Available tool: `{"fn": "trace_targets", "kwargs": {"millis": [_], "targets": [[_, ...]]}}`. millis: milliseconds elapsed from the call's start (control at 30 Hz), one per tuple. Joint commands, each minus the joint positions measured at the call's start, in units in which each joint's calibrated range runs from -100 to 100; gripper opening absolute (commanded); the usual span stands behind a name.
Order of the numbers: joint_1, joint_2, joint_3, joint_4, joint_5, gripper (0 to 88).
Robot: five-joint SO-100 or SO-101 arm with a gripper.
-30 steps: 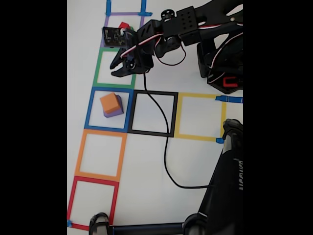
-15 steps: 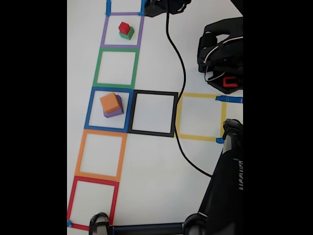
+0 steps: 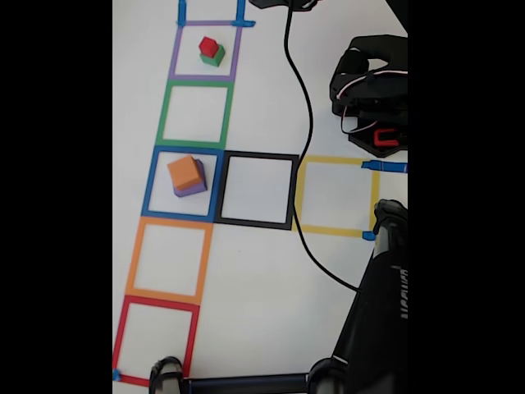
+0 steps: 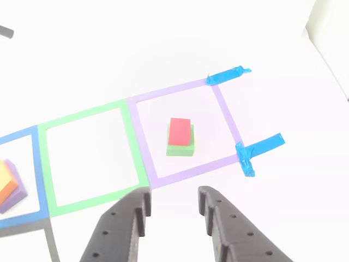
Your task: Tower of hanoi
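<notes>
Inside purple tape square (image 4: 229, 123): red cube (image 4: 180, 131) atop green cube (image 4: 180, 148); gripper (image 4: 173, 210) fingers apart, empty.

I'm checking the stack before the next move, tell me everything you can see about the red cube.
The red cube is the smallest block, plain matte red with sharp edges, apparently solid. It sits upright, roughly centred on the green cube, which shows around its base. Both stand inside the purple square. Only the green cube touches it; the open tool is apart from it.

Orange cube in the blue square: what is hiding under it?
The plain orange cube sits on a bigger purple cube. Only the purple cube's side edges peek out; its top is covered, so nothing more can be seen there.
</notes>
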Motion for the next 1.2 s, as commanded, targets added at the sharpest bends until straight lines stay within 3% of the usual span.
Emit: {"fn": "trace_targets", "kwargs": {"millis": [0, 100, 333, 833, 1167], "targets": [[3.4, -0.8, 18.1, -22.7, 0.0, 14.9], [5.6, 1.5, 28.4, -38.1, 0.0, 22.7], [7.5, 9.5, 37.6, -57.5, 0.0, 30.5], [7.9, 32.3, 45.7, -90.8, 0.0, 30.1], [8.4, 46.8, 46.7, -106.8, 0.0, 28.8]]}}
